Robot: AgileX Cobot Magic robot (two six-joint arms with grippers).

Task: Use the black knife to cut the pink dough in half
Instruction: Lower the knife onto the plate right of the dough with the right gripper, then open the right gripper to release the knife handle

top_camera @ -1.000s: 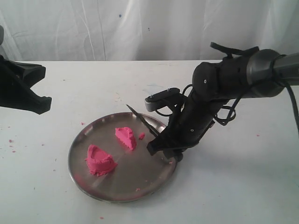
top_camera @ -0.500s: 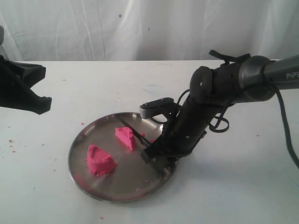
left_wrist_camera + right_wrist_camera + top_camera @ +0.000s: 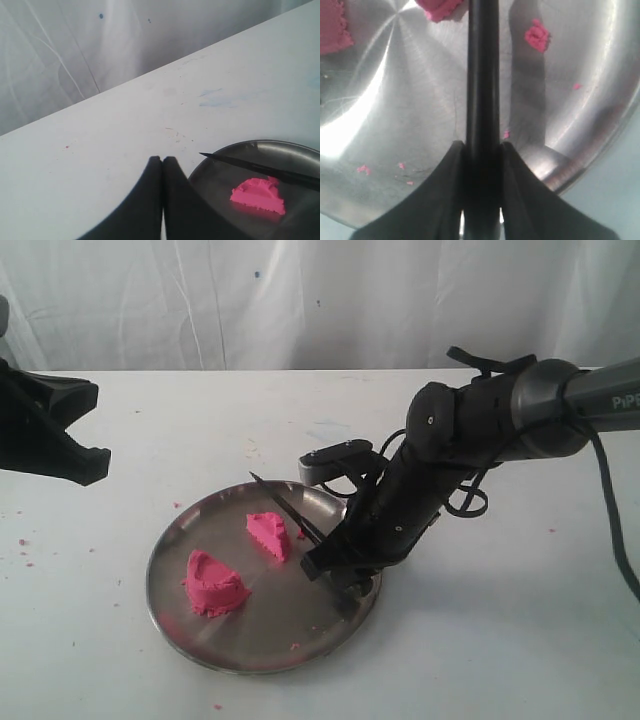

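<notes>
Steel plate [image 3: 175,625]: is sitting on the white table [image 3: 520,650], with pink crumbs [image 3: 537,37] lying on it.
Pink dough [image 3: 215,583]: is lying on the plate in two pieces, well apart.
Larger half [image 3: 213,588]: is resting at the plate's 9 o'clock.
Smaller wedge [image 3: 269,535]: is sitting at 12 o'clock, just beside the blade.
Black knife [image 3: 285,508]: is slanting in from 3 o'clock, its tip pointing toward 11 o'clock above the far rim.
Right gripper [image 3: 481,150]: is pinching the knife's handle over the 3 o'clock rim.
Left gripper [image 3: 162,162]: is hovering off the plate toward 10 o'clock, fingers pressed together, holding nothing.
Curtain [image 3: 320,300]: is hanging behind the table.
</notes>
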